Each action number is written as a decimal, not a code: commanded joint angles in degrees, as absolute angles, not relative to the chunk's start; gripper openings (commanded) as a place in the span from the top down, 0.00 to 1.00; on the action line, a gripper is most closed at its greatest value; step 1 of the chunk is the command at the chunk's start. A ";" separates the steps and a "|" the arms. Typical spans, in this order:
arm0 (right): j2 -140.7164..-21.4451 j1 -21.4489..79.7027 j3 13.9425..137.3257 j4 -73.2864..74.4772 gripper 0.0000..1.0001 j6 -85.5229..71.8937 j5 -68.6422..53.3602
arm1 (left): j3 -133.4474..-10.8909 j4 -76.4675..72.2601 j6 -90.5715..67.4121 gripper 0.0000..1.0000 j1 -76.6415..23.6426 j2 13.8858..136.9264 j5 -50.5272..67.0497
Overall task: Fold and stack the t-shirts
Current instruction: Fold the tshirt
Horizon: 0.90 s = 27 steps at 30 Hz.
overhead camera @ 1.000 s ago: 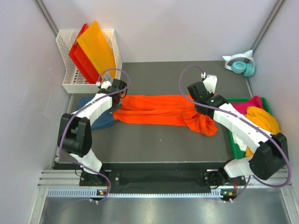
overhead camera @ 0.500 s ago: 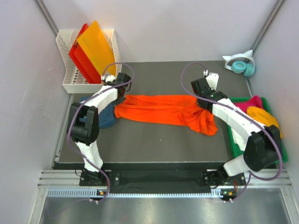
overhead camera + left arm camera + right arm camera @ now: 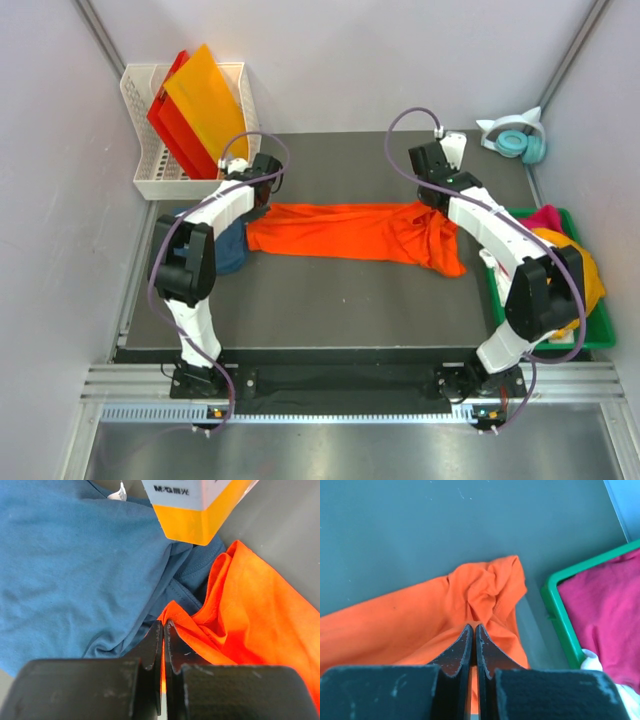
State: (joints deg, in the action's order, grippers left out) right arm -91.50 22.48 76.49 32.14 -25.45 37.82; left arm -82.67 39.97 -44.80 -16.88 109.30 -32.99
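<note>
Bright orange cloth t-shirt (image 3: 350, 230) is laid out as a long bunched band on the dark grey table top (image 3: 340, 300), spanned between the two grippers. Left gripper (image 3: 163, 626) is closed, pinched on a hem corner of the orange cloth t-shirt; orange fabric is seen in the slit between its fingers. Right gripper (image 3: 473, 628) is likewise clamped on the opposite end, with a crumpled orange fold bunched just ahead of its fingertips.

Dark teal-blue cloth t-shirt (image 3: 75, 570) is spread left of and under the left gripper, touching the orange edge. A yellow-and-white box-like item (image 3: 195, 510) is seen ahead of the left gripper; what it is cannot be told.

Green plastic tray (image 3: 559, 611) is located just right of the right gripper, with a magenta cloth t-shirt (image 3: 607, 605) inside and a bit of white cloth (image 3: 592, 657) at its near edge. Yellow-orange cloth t-shirt (image 3: 590, 270) is also piled in that tray.

White perforated basket (image 3: 140, 130) with stiff orange and red plastic sheets (image 3: 205, 100) is set beyond the left gripper. Teal-and-white headphones (image 3: 520, 140) are set beyond and right of the right gripper.
</note>
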 commanded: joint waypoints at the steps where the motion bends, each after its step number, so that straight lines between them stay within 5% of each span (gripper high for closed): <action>1: -92.29 21.53 79.28 31.47 1.00 -25.05 38.93 | -84.55 39.29 -43.86 1.00 -16.87 109.78 -35.33; 27: -70.87 14.68 54.33 36.22 1.00 -33.05 39.29 | -79.55 39.29 -45.26 1.00 -16.96 104.77 -33.14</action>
State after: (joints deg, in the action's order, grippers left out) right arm -78.48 15.92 56.66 35.38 -31.81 36.88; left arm -82.67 39.55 -44.88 -17.45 110.50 -30.85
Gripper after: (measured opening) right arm 0.010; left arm 0.013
